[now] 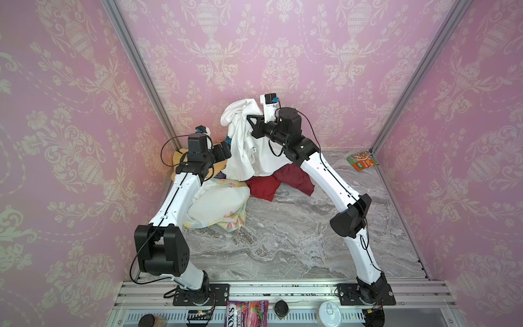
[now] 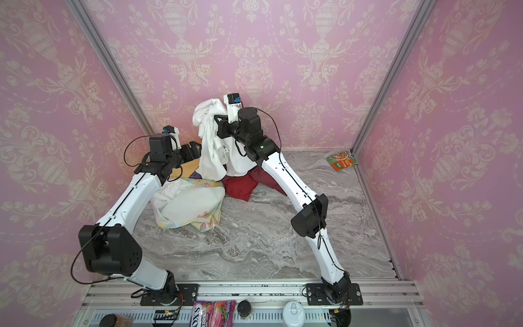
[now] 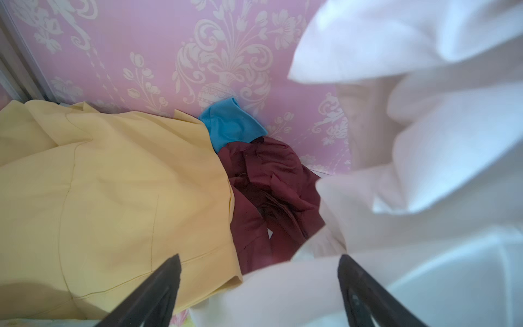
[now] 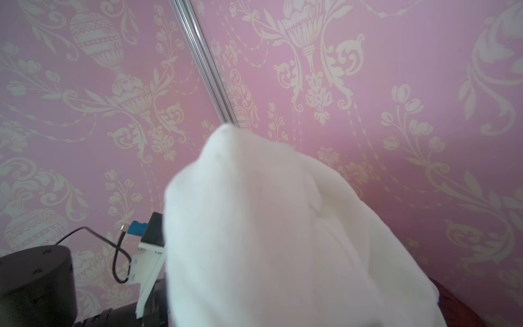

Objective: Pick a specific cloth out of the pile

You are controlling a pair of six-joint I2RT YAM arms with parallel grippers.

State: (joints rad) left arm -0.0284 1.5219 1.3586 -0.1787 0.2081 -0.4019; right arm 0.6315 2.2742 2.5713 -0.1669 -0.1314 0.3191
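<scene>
The right claw (image 1: 248,120), clamped on the cloth (image 1: 254,154), holds it high so it drapes below the claw, lifting off the pile (image 1: 263,185). The left claw (image 3: 259,286) stands apart beside it, empty.
</scene>
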